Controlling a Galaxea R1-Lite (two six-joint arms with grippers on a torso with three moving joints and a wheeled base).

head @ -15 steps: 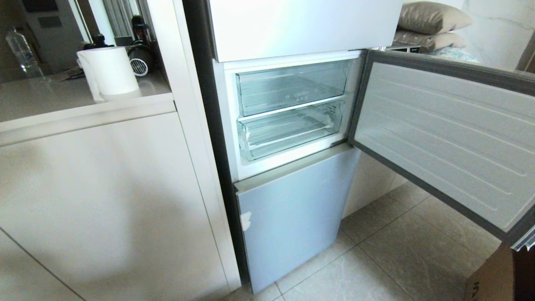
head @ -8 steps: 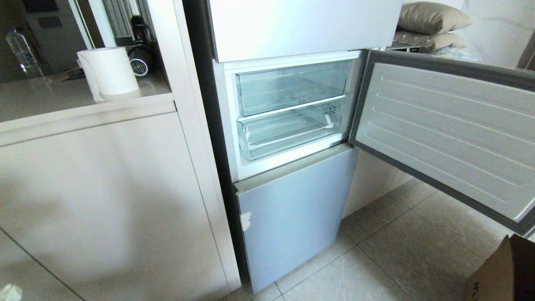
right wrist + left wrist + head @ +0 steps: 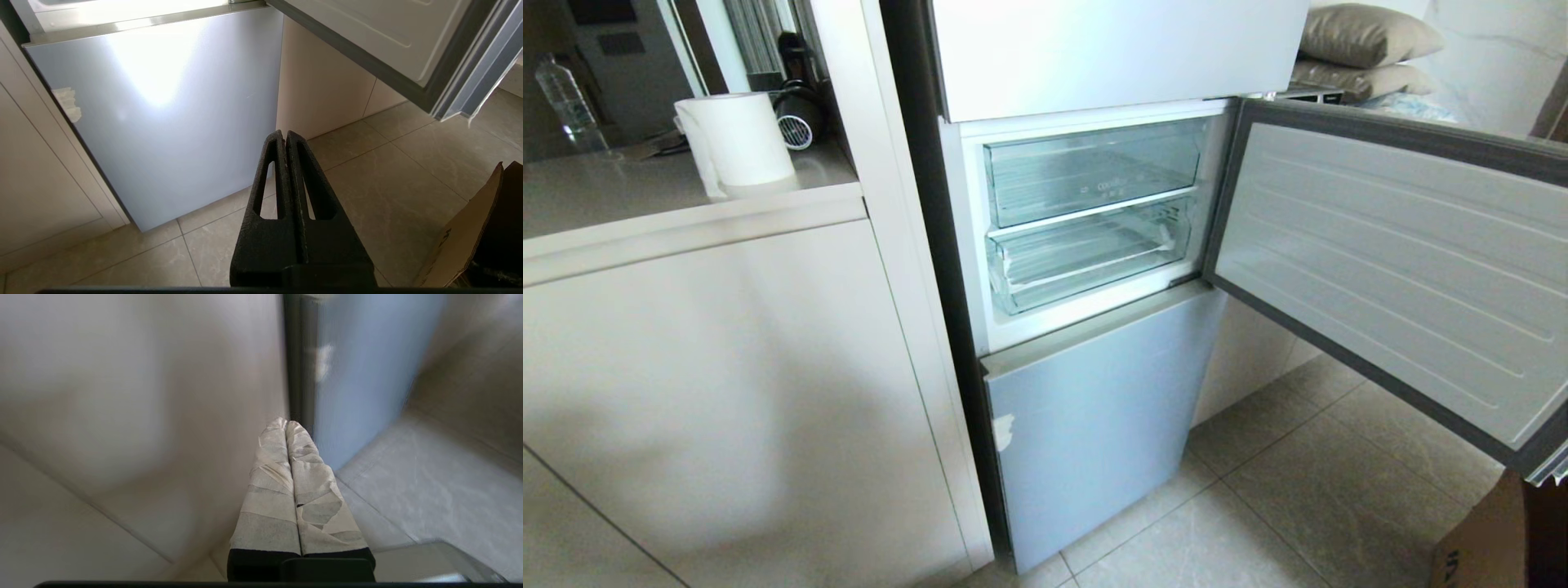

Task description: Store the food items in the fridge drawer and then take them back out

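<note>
The fridge drawer (image 3: 1086,265) is the lower clear tray in the open middle compartment. It is pushed in and I see nothing in it. The food items are out of view. Neither gripper shows in the head view. In the left wrist view my left gripper (image 3: 286,424), its fingers wrapped in pale tape, is shut on nothing. It hangs low, before the seam between the cream cabinet (image 3: 143,396) and the pale blue lower door (image 3: 359,375). The black right gripper (image 3: 284,134) is shut and empty, low over the floor tiles in front of that blue door (image 3: 163,114).
A clear flat-fronted bin (image 3: 1094,167) sits above the drawer. The compartment door (image 3: 1388,253) stands swung open to the right. A cardboard box (image 3: 1503,539) is on the floor below it. A paper roll (image 3: 737,139) stands on the counter to the left.
Half a second ago a pale tip showed in the head view's bottom left corner; it has since dropped out of view. The open door wobbled slightly. The drawer has not moved.
</note>
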